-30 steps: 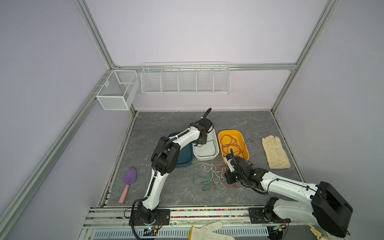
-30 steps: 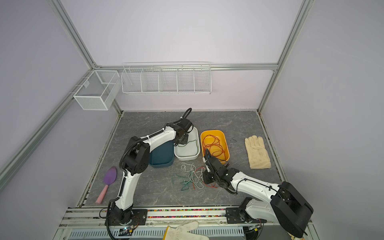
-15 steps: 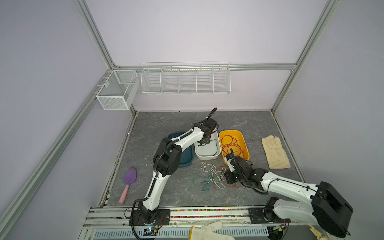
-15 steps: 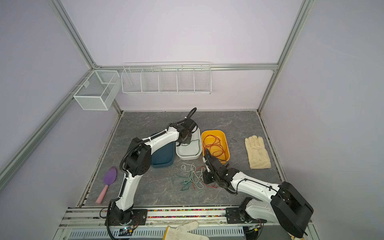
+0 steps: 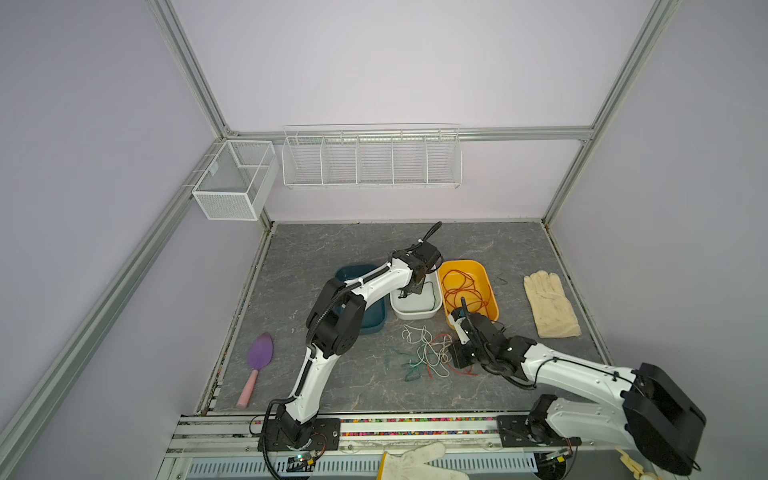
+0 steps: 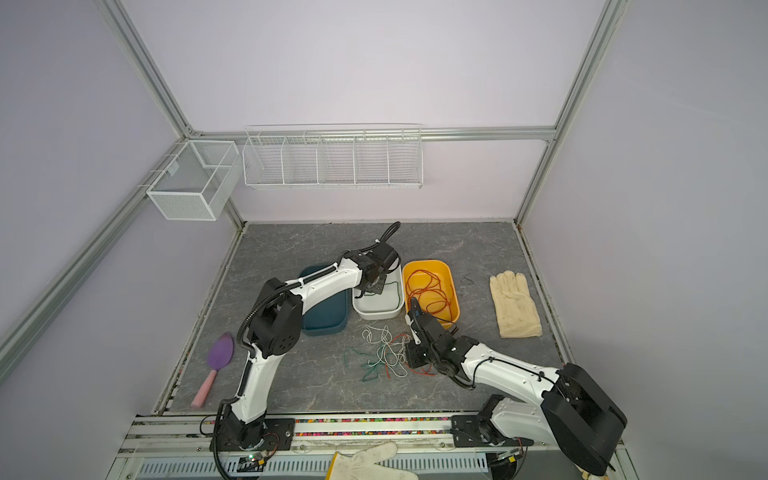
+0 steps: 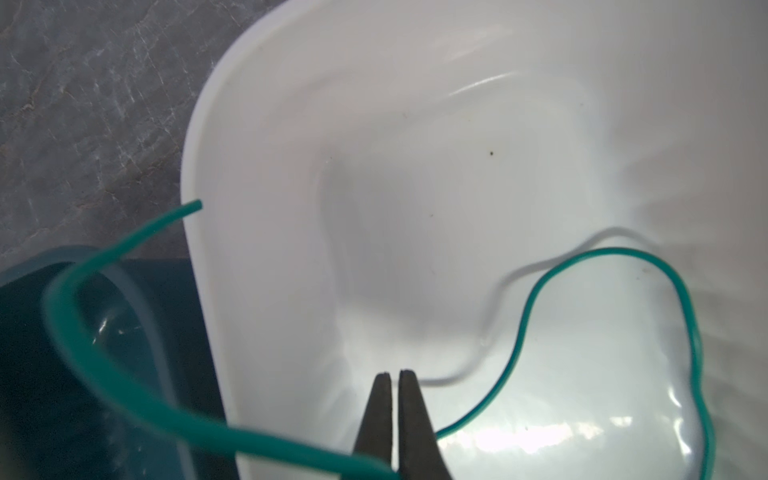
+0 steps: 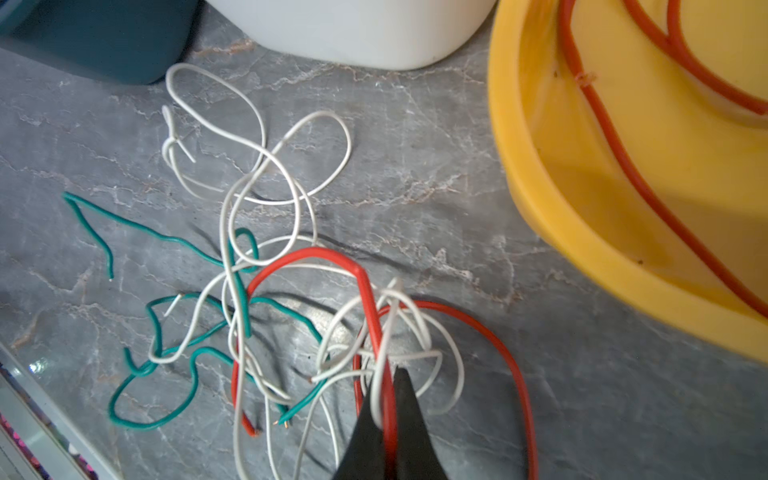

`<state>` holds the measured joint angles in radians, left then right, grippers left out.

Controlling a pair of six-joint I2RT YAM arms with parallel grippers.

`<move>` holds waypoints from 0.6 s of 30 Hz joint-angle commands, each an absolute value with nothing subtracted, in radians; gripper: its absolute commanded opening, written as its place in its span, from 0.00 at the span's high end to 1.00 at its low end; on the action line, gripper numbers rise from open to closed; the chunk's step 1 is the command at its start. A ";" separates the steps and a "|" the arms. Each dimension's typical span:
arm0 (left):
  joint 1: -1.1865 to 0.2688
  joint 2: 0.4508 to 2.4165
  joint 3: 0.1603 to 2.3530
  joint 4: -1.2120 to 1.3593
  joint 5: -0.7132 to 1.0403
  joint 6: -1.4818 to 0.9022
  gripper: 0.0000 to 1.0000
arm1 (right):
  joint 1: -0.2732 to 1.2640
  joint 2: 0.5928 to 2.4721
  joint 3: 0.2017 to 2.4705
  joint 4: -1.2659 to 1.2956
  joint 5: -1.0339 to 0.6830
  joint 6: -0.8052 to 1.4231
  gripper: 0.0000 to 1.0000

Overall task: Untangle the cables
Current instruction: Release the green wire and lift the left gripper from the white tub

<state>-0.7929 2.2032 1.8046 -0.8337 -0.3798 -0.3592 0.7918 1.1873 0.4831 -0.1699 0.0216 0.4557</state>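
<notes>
Left jaws are closed over the white tray point(image 7: 249, 124), a green cable point(image 7: 615, 251) running into their seam, apparently pinched, its loop lying in that tray. Right jaws are clamped on a red cable point(image 8: 369, 299) in the tangle point(image 5: 428, 353) on the counter point(image 5: 332, 249). One orange cable point(image 5: 459, 289) already lies in the yellow tray point(image 5: 493, 299); white, green and red strands lie knotted, so much is left.

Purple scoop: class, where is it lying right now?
In both top views the purple scoop lies by the table's left edge, handle toward the front, left of the left arm and nearer the front than the teal tray.
</notes>
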 commanded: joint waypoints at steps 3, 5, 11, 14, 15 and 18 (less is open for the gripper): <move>-0.804 2.172 1.727 -0.794 -0.241 -0.370 1.00 | 0.790 1.156 0.467 -0.168 0.026 0.448 0.94; -0.814 2.175 1.717 -0.790 -0.222 -0.366 1.00 | 0.789 1.160 0.466 -0.166 0.023 0.448 0.94; -0.815 2.223 1.730 -0.798 -0.178 -0.353 1.00 | 0.790 1.166 0.467 -0.164 0.021 0.447 0.94; -0.813 2.255 1.767 -0.824 -0.173 -0.349 1.00 | 0.789 1.166 0.468 -0.164 0.021 0.447 0.94; -0.811 2.258 1.780 -0.830 -0.176 -0.347 1.00 | 0.789 1.167 0.468 -0.164 0.020 0.446 0.94; -0.801 2.257 1.815 -0.852 -0.187 -0.343 1.00 | 0.790 1.170 0.470 -0.163 0.020 0.447 0.94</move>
